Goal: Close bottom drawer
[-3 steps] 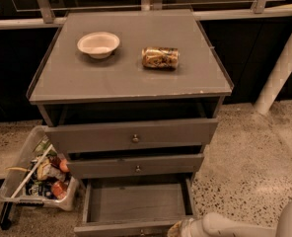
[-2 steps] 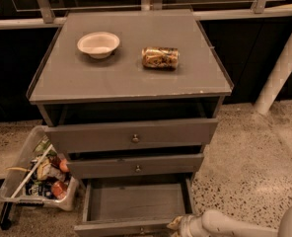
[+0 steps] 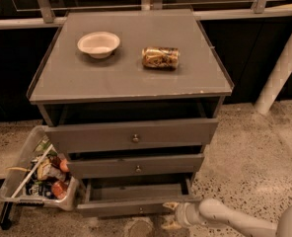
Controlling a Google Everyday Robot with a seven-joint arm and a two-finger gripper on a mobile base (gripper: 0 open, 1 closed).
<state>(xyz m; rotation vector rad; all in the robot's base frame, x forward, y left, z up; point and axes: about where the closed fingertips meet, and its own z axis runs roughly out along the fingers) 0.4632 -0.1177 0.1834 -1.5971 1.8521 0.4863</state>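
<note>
The grey cabinet [image 3: 131, 83] has three drawers. The bottom drawer [image 3: 131, 207] is the lowest one and stands partly open, with a strip of its plain grey tray [image 3: 136, 190] showing behind the flat front. Its small knob [image 3: 141, 210] is just visible. My gripper [image 3: 169, 216] is at the right end of that drawer's front, low in the view, with the pale arm reaching in from the bottom right. Its two yellowish fingertips [image 3: 168, 206] are spread apart and hold nothing. The middle drawer [image 3: 136, 166] and top drawer [image 3: 131, 135] sit slightly out.
A white bowl [image 3: 98, 44] and a lying can [image 3: 160, 57] rest on the cabinet top. A clear bin of snacks [image 3: 37, 174] stands on the floor left of the cabinet. A white post [image 3: 281, 63] leans at the right. The floor is speckled stone.
The bottom drawer has slid inward, so less of its tray shows. My gripper has moved left and forward along with the drawer front.
</note>
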